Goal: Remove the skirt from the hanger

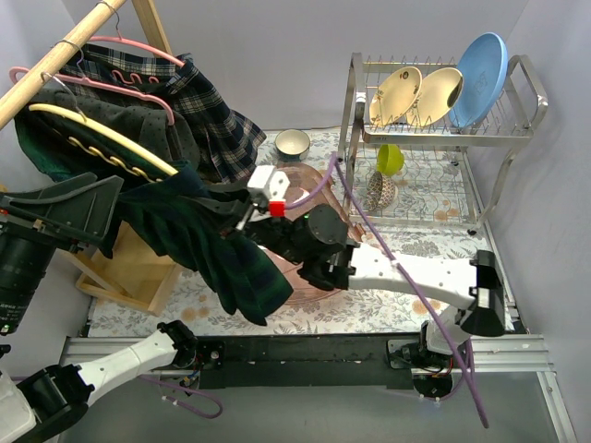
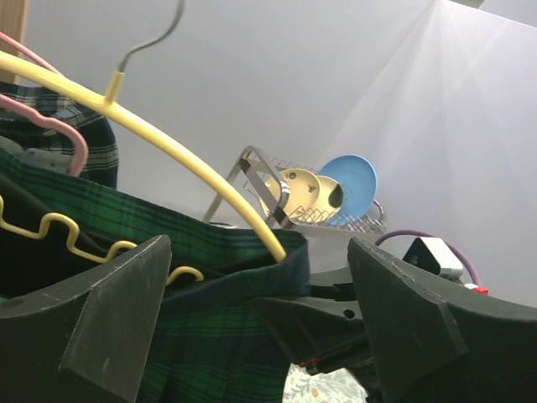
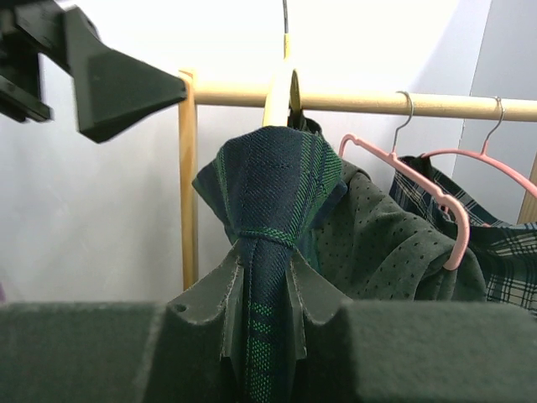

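Observation:
A dark green plaid skirt [image 1: 217,254] hangs from the right end of a yellow hanger [image 1: 102,134] on the wooden rod [image 1: 55,55]. My right gripper [image 1: 242,215] is shut on a bunched fold of the skirt [image 3: 277,180], pinched between its two fingers [image 3: 319,294], just below the hanger [image 3: 277,105]. My left gripper [image 2: 260,311] is open beside the rack. The hanger's arm [image 2: 168,143] and the skirt's waistband [image 2: 210,336] show between its spread fingers [image 2: 117,319], untouched by either. In the top view the left gripper [image 1: 115,208] sits at the skirt's left edge.
Other garments hang on pink hangers [image 1: 138,88] behind the skirt. The wooden rack base [image 1: 129,277] stands at the left. A metal dish rack [image 1: 443,129] with plates fills the back right. A bowl [image 1: 292,143] and a pink dish [image 1: 309,185] lie beyond the right arm.

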`<state>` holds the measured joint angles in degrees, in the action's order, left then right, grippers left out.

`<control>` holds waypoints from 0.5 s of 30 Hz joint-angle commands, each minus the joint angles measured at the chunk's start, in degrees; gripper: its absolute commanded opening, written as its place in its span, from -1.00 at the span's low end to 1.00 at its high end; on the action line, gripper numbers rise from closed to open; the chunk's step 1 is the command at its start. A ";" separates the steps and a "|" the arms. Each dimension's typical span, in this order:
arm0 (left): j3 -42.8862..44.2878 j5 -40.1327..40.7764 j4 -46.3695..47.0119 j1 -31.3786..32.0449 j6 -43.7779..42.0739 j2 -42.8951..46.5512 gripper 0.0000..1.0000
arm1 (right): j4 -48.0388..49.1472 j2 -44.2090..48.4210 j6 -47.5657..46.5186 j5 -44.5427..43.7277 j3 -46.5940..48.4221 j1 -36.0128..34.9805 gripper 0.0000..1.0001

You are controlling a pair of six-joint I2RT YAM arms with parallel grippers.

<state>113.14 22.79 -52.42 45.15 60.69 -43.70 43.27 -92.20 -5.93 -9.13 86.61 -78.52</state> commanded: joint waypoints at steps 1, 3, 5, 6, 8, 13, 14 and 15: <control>-0.73 -5.11 2.15 0.21 1.54 -1.65 0.67 | 12.55 9.75 0.93 2.71 -4.05 -0.58 -0.97; -0.20 -5.38 2.85 0.21 1.89 -1.82 0.63 | 12.02 13.35 0.66 2.18 -6.62 -0.49 -0.97; -0.46 -5.65 3.55 0.21 1.54 -1.91 0.58 | 11.23 17.04 -0.57 1.13 -9.78 -0.49 -0.97; -0.99 -5.82 4.95 0.21 0.93 -1.91 0.56 | 9.49 18.19 -1.00 0.61 -10.49 -0.49 -0.97; -3.35 -6.87 6.80 0.21 -2.58 -1.91 0.54 | 6.93 20.99 -2.15 -1.50 -11.72 -0.49 -0.97; -2.67 -8.81 8.57 0.21 -7.24 -6.12 0.41 | -0.54 26.19 -2.42 -1.77 -14.80 -0.49 -0.97; -2.40 -8.29 8.57 0.21 -8.47 -6.83 0.39 | -1.33 27.94 -2.24 -1.95 -15.41 -0.49 -0.97; -1.97 -7.15 8.48 0.21 -8.83 -8.14 0.38 | -2.13 28.74 -2.33 -2.38 -16.03 -0.49 -0.97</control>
<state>110.41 15.99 -44.95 45.15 56.55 -46.54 35.51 -69.60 -6.61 -10.02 70.78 -78.94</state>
